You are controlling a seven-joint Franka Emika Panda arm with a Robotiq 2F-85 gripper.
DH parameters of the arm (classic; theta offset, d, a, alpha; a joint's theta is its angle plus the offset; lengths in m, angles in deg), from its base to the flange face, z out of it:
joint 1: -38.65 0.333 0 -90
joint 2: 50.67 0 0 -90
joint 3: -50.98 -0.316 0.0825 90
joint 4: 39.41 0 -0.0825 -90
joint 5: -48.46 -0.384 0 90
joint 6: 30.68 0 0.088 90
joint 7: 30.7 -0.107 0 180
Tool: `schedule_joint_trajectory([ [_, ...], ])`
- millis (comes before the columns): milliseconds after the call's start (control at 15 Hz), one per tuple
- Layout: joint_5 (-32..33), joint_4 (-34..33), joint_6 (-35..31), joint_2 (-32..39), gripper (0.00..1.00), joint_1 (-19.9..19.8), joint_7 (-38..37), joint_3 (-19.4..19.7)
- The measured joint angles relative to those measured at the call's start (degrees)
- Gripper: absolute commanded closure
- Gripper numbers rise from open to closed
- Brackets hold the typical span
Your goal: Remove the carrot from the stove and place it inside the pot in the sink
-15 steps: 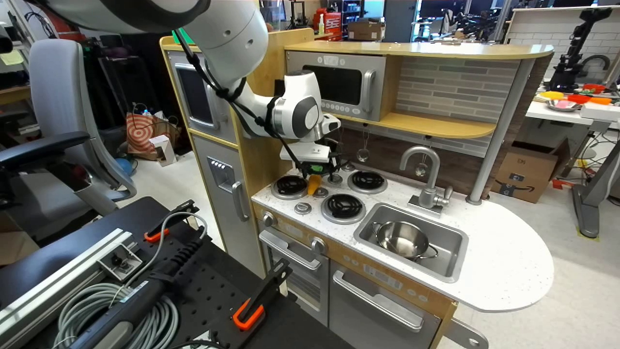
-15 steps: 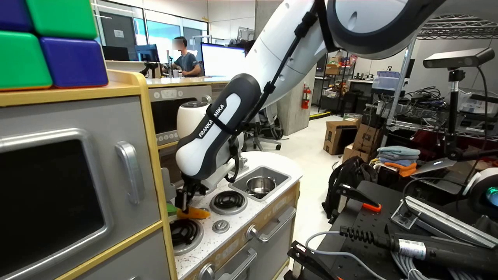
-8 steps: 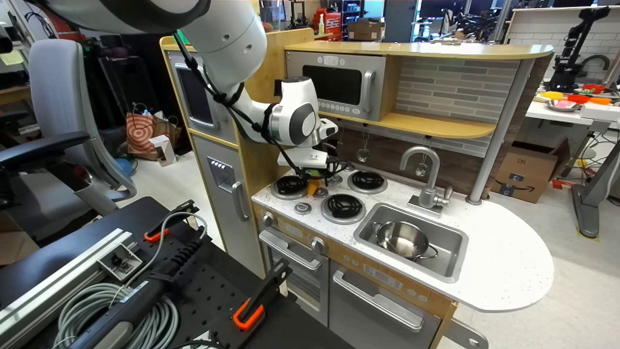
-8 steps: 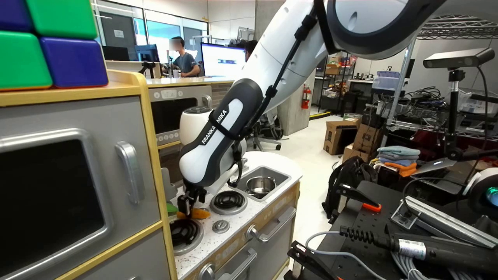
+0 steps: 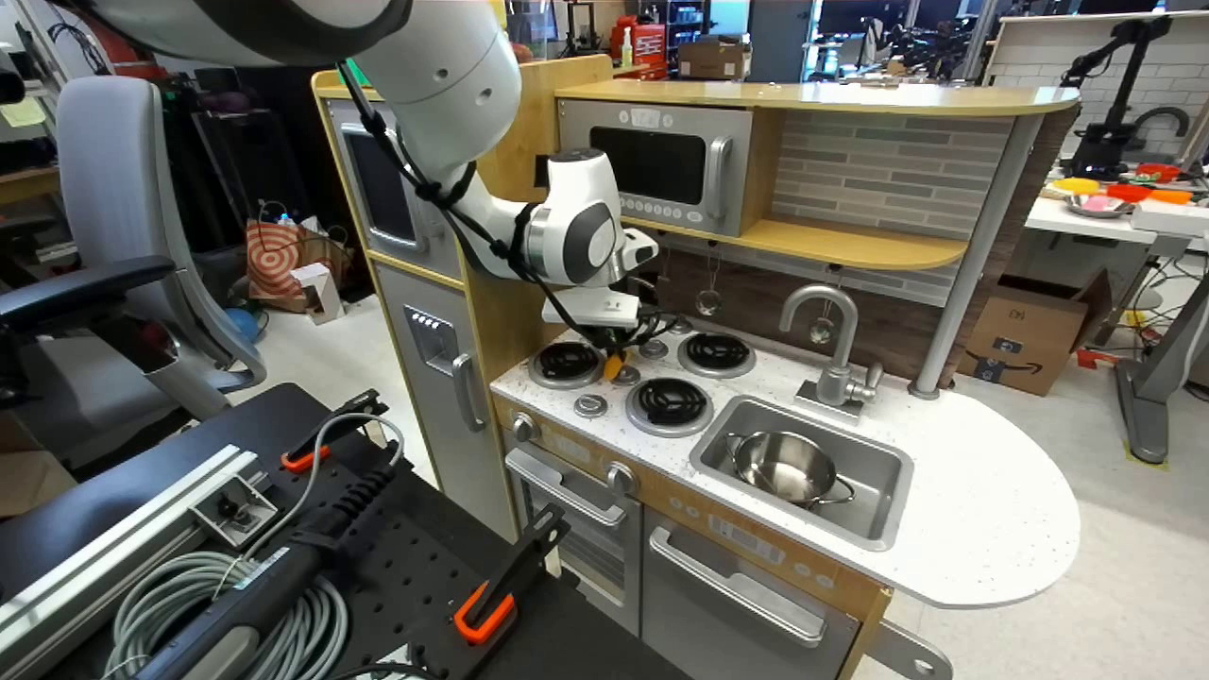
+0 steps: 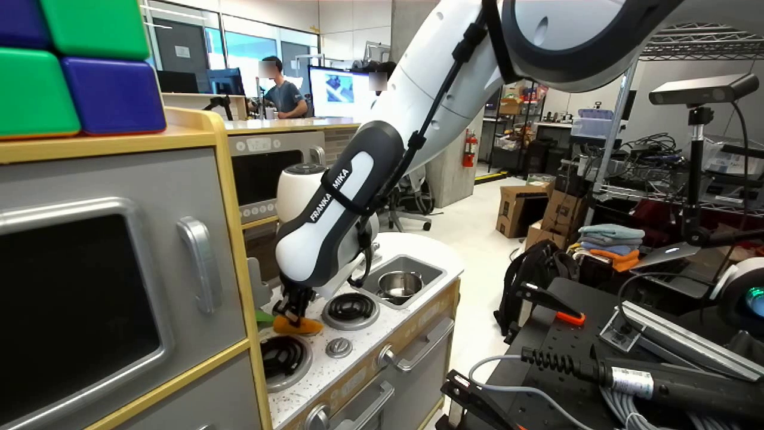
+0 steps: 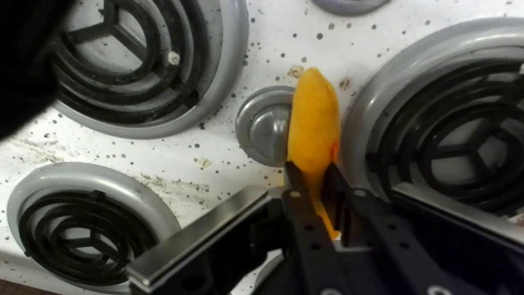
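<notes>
The orange-yellow carrot lies low over the pale stove, between a round grey knob and a burner. My gripper is shut on it, one black finger along each side, and its tip sticks out ahead of them. In an exterior view the carrot shows below the fingers, with green at its far end; whether it touches the surface I cannot tell. The silver pot stands inside the sink, a handle at each side, with nothing visible in it.
Black coil burners surround the carrot. A grey curved faucet rises behind the sink. The microwave and a yellow shelf overhang the back. A tall cabinet borders the stove.
The gripper's fingers have come together around the carrot. The wrist has shifted slightly and dipped, and the carrot has turned a little. Pot and sink are unchanged.
</notes>
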Motion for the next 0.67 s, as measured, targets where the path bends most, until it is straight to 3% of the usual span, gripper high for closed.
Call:
schedule_joint_trajectory([
  [333,-0.80,1.97,-0.89,-2.93,0.98,-3.78,-0.02,-2.18],
  [667,-4.48,14.34,-3.37,-13.72,0.98,-10.31,-3.00,-1.17],
])
